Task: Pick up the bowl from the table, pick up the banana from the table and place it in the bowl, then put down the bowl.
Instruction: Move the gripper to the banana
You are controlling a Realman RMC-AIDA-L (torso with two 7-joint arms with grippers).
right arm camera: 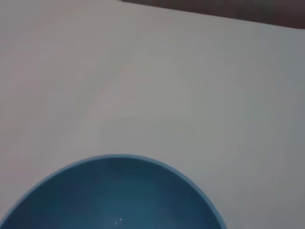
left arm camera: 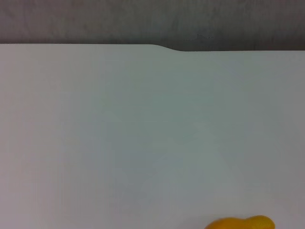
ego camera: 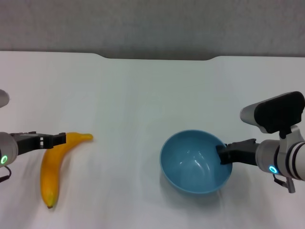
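Observation:
The light-blue bowl [ego camera: 193, 164] is at the right of the white table [ego camera: 143, 95]. My right gripper [ego camera: 223, 155] is shut on the bowl's right rim, with one dark finger inside the rim. I cannot tell whether the bowl rests on the table or is held just above it. The bowl fills the near part of the right wrist view [right arm camera: 114, 195]. The yellow-orange banana [ego camera: 51, 167] lies on the table at the left, stem end pointing right. My left gripper [ego camera: 61, 140] is at the banana's stem end, touching or overlapping it. A small part of the banana shows in the left wrist view [left arm camera: 243, 223].
The table's far edge has a shallow notch [ego camera: 157, 58] in the middle, with a grey wall behind it. Bare white tabletop lies between the banana and the bowl and beyond them.

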